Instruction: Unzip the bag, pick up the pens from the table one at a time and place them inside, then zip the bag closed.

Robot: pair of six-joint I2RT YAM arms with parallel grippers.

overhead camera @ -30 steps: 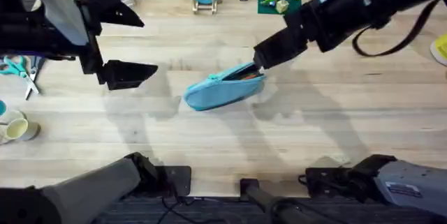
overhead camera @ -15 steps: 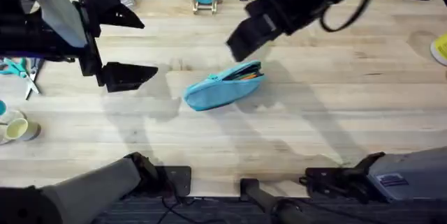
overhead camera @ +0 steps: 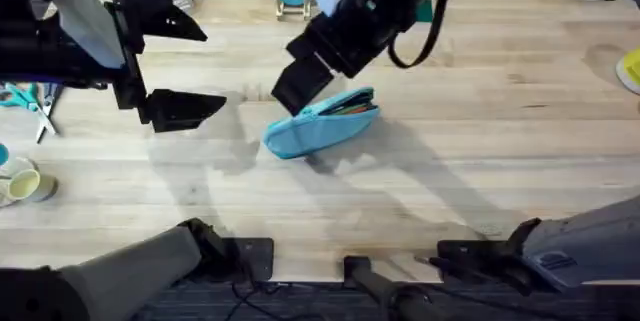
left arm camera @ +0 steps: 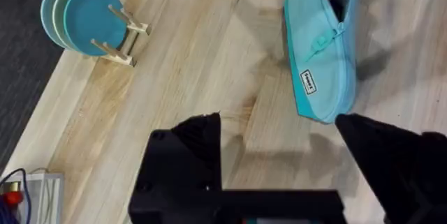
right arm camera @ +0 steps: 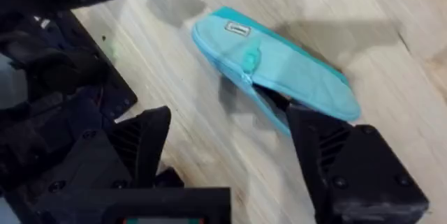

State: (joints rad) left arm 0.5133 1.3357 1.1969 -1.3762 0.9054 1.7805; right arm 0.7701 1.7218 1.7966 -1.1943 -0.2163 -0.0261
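**Pouch open at centre, right arm moved left**

At the frame's centre the light-blue fabric pouch point(overhead camera: 322, 121) lies on the pale wooden table point(overhead camera: 480, 161), partly unzipped, something orange inside. Teal discs on a wooden stand point(left arm camera: 87, 25) stand near. The left gripper point(overhead camera: 185, 66) hangs open, empty. The right gripper point(right arm camera: 230, 147), open and empty, has swung left above the pouch.
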